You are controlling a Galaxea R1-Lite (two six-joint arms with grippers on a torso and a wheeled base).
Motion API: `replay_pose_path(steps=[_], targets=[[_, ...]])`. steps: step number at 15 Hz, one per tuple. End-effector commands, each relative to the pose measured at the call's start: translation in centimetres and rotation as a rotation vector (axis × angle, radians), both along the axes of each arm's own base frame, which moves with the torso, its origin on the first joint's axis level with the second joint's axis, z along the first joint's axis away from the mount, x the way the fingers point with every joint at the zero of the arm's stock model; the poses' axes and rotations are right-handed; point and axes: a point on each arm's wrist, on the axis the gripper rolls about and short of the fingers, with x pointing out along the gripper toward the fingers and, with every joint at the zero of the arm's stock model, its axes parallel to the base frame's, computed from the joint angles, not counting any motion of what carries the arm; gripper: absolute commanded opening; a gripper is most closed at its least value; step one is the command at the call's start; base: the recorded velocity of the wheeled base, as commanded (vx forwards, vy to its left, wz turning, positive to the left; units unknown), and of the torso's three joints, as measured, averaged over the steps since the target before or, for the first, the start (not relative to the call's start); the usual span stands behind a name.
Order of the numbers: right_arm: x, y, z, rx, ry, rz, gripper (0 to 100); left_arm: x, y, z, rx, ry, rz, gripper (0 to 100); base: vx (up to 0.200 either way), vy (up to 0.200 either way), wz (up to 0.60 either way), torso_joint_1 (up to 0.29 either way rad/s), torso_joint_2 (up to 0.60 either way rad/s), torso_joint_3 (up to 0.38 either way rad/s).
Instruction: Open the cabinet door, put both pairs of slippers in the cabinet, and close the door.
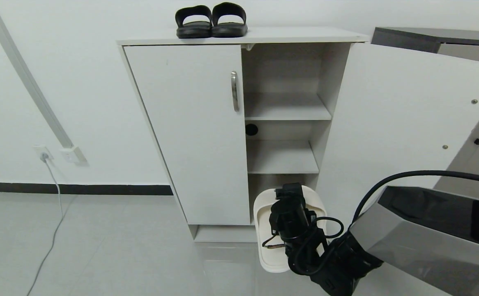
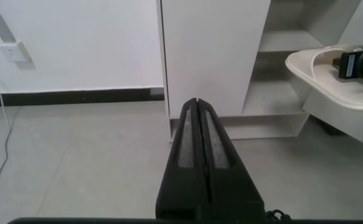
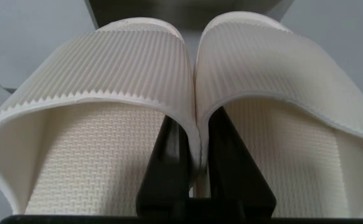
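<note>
Cream slippers (image 1: 264, 242) hang as a pair just in front of the lowest compartment (image 1: 264, 183) of the cabinet (image 1: 305, 35), with the right gripper (image 3: 197, 155) clamped on their two inner strap edges, pressed together. I judge this thin pinch risky: one slipper may slide out, or a sole may catch the closed left door (image 1: 190, 135) or the shelf (image 1: 282, 158) above. The right arm reaches low and forward. The left gripper (image 2: 197, 109) is closed on nothing, low, pointing at the cabinet. Black slippers (image 1: 211, 20) sit on the cabinet top.
</note>
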Motion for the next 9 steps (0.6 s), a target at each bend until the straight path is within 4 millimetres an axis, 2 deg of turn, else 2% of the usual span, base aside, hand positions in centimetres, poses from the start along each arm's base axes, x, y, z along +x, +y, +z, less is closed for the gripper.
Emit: replay_pose_path(steps=[1,5,9], targets=[[0.0,0.1,-0.3,-0.001,0.005,0.004,0,0.0,0.0,0.0,0.001,0.002,-0.002,0,0.000,0.000,0.00,0.002,0.00,-0.188],[1.0,-0.2,-1.5,-0.002,-0.026,-0.010,0,0.0,0.0,0.0,0.001,0.002,-0.003,0,0.000,0.000,0.00,-0.001,0.01,-0.193],[2.3,-0.7,-2.0,-0.007,-0.178,-0.016,0,0.0,0.0,0.0,-0.001,0.002,-0.002,0,0.000,0.000,0.00,0.002,0.00,-0.041]])
